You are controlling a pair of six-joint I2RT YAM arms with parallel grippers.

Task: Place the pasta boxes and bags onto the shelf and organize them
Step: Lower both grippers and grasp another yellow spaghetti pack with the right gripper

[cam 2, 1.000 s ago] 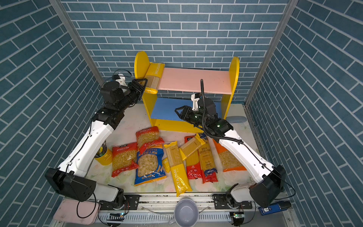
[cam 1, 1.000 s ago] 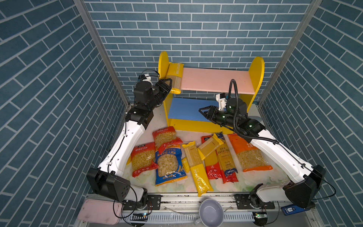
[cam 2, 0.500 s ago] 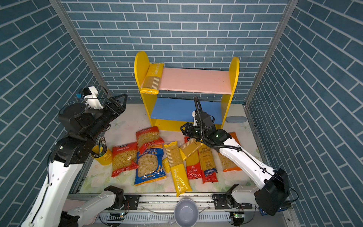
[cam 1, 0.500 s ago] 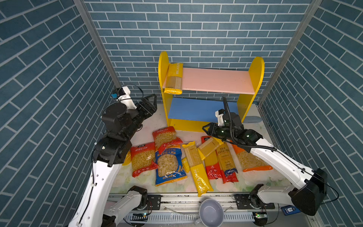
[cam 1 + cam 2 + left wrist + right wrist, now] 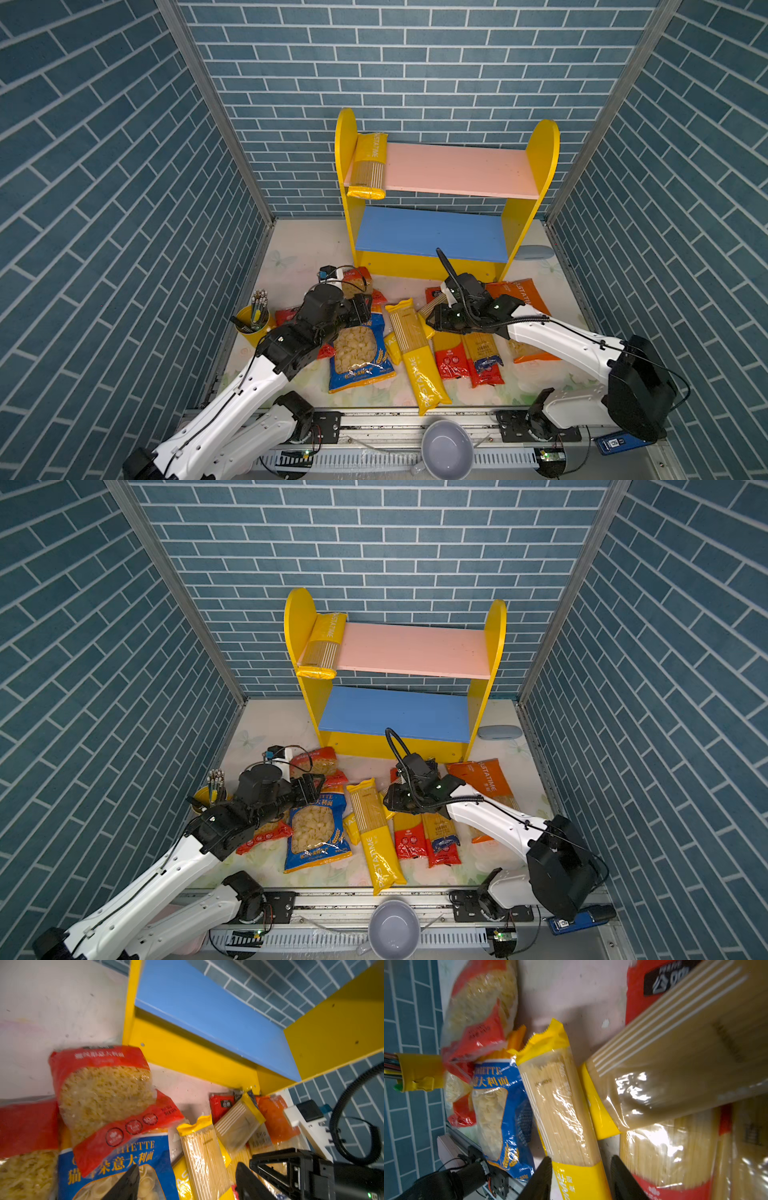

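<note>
My two arms, stretched low before the shelf.
My left pincer agape above blue shell-pasta bag; my right pincer agape astride yellow PASTATIME pack, lengthwise towards shelf.

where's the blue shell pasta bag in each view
in a top view: the blue plastic shell-pasta bag lies left of centre on the table
in a top view: the bag, same place
left wrist: the bag, partly under a red plastic short-pasta bag
right wrist: the bag, between that red bag and the landmark
shared landmark: the long yellow plastic spaghetti pack beside it
</note>
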